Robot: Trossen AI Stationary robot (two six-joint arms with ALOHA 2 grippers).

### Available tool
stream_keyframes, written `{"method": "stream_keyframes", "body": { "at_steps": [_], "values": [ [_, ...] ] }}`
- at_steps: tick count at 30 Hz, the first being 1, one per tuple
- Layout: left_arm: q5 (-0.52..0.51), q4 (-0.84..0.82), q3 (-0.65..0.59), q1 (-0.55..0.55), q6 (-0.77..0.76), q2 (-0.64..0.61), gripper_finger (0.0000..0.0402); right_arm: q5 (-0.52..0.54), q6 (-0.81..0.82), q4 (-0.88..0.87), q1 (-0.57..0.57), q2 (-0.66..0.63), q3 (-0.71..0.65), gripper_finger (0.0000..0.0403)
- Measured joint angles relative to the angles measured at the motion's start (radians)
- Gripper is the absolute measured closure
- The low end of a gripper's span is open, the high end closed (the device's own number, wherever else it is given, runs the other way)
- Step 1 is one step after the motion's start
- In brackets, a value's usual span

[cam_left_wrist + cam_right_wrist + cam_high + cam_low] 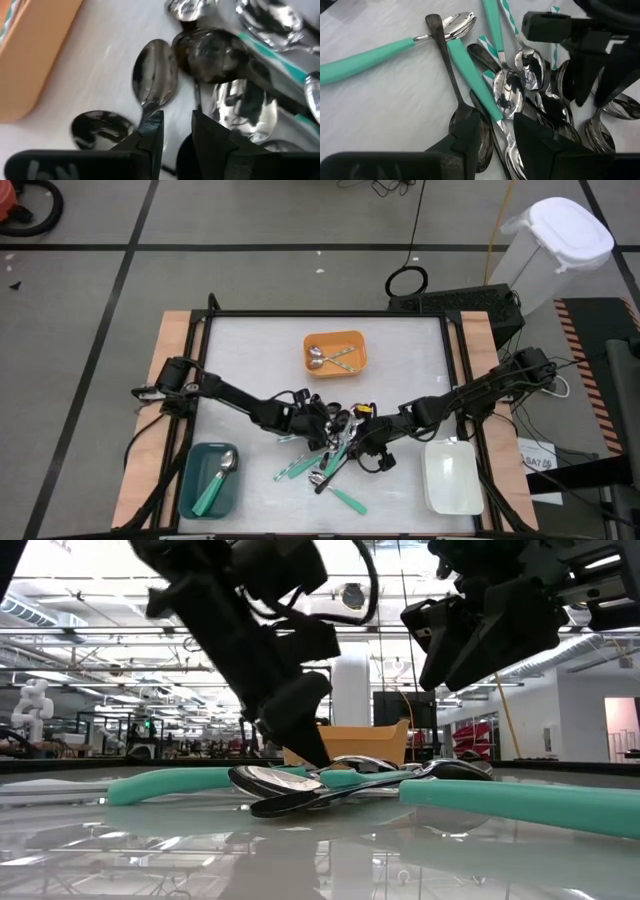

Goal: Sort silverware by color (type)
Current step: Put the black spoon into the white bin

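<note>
You found no legible writing; the left gripper [175,131] and right gripper [495,131] were each part-open and empty, poised over the spoon pile [335,448] lying mid-table between the teal tray [190,490] and white tray [453,498].

1. In the high view, both arms cover the middle of the spoon pile [335,442]; individual spoons there are too small to tell apart.
2. The orange tray [30,55] is cut off in the left wrist view.
</note>
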Motion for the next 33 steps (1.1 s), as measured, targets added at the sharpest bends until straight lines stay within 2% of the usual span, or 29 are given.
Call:
{"method": "stream_keyframes", "body": {
  "at_steps": [3, 7, 15, 22, 33],
  "values": [
    [-0.009, -0.102, 0.047, 0.000, 0.002, 0.000, 0.0300, 0.000, -0.001, 0.000, 0.000, 0.000, 0.000, 0.0287],
    [-0.010, -0.130, 0.048, 0.011, 0.022, -0.001, 0.0300, 0.000, 0.003, -0.001, 0.000, 0.000, 0.000, 0.0287],
    [-0.011, -0.122, 0.027, 0.046, 0.079, -0.001, 0.0300, 0.000, 0.017, -0.010, 0.000, 0.000, 0.000, 0.0287],
    [0.121, -0.108, 0.027, 0.094, 0.146, 0.001, 0.0300, 0.000, 0.017, -0.013, 0.000, 0.000, 0.000, 0.0287],
    [0.117, -0.094, 0.032, 0.107, 0.177, 0.054, 0.0300, 0.000, 0.024, -0.016, 0.000, 0.000, 0.000, 0.0287]
  ]
}}
